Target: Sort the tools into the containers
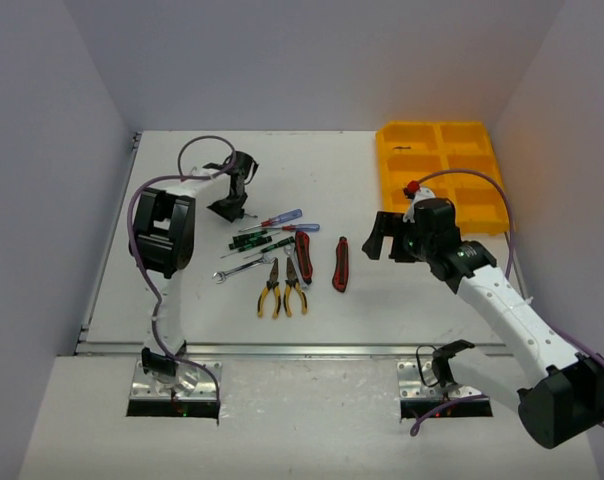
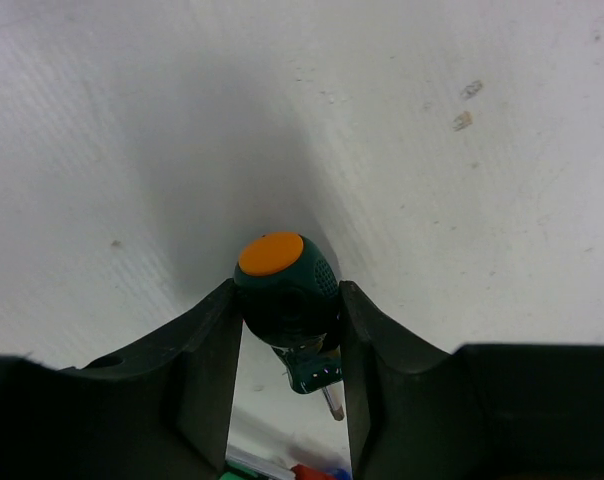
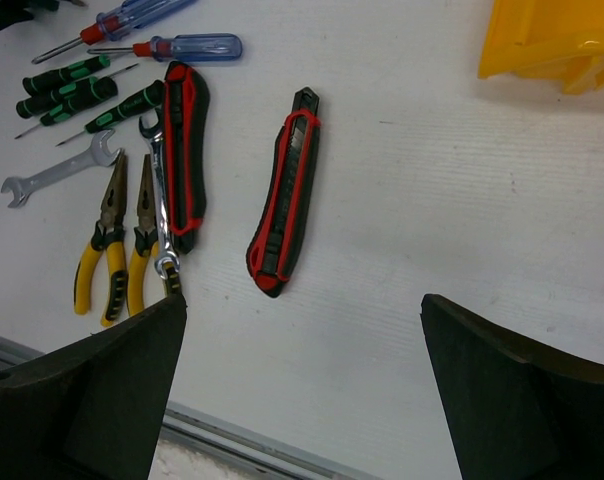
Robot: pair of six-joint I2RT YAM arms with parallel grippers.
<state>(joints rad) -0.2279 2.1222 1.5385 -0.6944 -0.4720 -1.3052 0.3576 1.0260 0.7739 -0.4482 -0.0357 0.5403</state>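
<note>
My left gripper (image 1: 232, 209) stands at the table's far left, just left of the tool cluster. It is shut on a green screwdriver with an orange cap (image 2: 282, 290), held between the fingers (image 2: 207, 370) above bare table. Blue-handled screwdrivers (image 1: 282, 217), green ones (image 1: 254, 240), two red-and-black cutters (image 1: 303, 256) (image 1: 340, 263), two yellow pliers (image 1: 282, 290) and a silver wrench (image 1: 242, 268) lie mid-table. My right gripper (image 1: 382, 238) is open and empty, right of the cutters and apart from them. One cutter (image 3: 285, 195) lies ahead of it. The yellow tray (image 1: 387, 180) sits far right.
A second wrench (image 3: 160, 200) lies between the pliers (image 3: 107, 240) and the left cutter (image 3: 185, 145). A small dark item (image 1: 402, 148) lies in the tray's far left compartment. The tray's corner (image 3: 552, 40) shows top right in the right wrist view. Walls enclose the table.
</note>
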